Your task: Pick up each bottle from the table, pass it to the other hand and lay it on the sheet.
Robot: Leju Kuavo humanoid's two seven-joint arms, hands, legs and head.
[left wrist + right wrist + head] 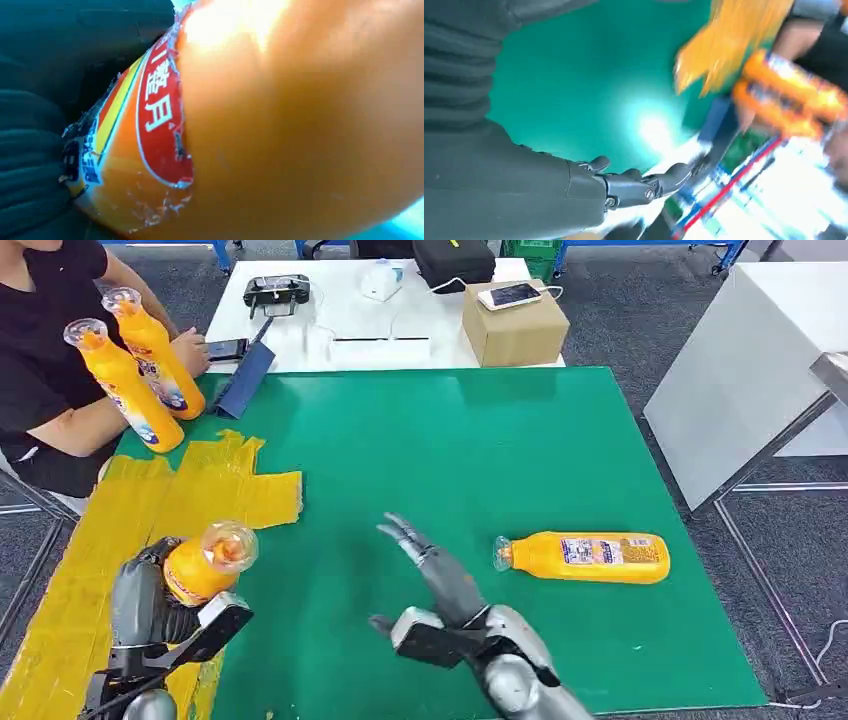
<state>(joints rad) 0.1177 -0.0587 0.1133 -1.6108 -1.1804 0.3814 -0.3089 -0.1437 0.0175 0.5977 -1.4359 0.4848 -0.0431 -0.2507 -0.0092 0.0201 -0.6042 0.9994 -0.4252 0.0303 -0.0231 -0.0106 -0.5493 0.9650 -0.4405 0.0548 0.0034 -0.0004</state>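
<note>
one bottle [205, 565] sits gripped in your left hand [150, 605] above the yellow sheet [150, 502], cap tipped up and away. your right hand [440, 585] hangs empty, fingers spread. another bottle [585, 557] lies crosswise on the green mat [450, 450], cap pointing left.

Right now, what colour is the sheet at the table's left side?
Yellow; the sheet shows best in the head view.

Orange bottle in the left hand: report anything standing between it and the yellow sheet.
Nothing visible blocks it. The left hand holds the orange plastic bottle already above the yellow sheet, whose surface around it lies bare. The person's two bottles stand at its far edge.
</note>
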